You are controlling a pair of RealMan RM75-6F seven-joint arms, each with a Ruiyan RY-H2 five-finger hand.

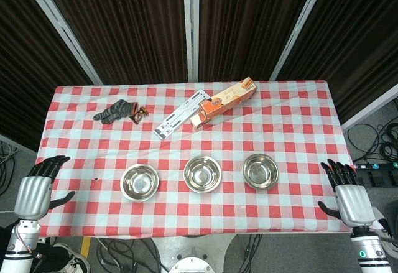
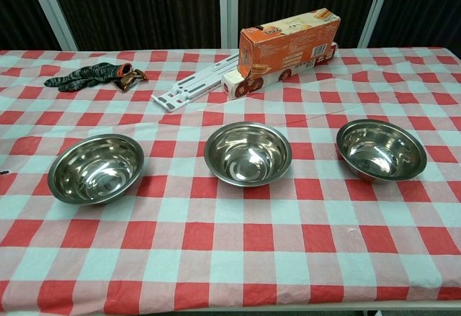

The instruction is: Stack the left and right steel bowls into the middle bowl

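Observation:
Three steel bowls stand in a row on the checked tablecloth near the front edge: the left bowl (image 1: 139, 181) (image 2: 96, 168), the middle bowl (image 1: 203, 173) (image 2: 248, 152) and the right bowl (image 1: 260, 171) (image 2: 380, 150). All three are upright, apart and hold nothing. My left hand (image 1: 34, 191) hangs off the table's left edge, fingers apart, holding nothing. My right hand (image 1: 348, 196) hangs off the right edge, likewise spread and holding nothing. Neither hand shows in the chest view.
An orange box (image 1: 225, 101) (image 2: 288, 42) lies behind the middle bowl, beside a white slotted strip (image 1: 180, 114) (image 2: 194, 86). A dark glove with a small brown item (image 1: 118, 110) (image 2: 90, 75) lies at the back left. Cables run on the floor to the right.

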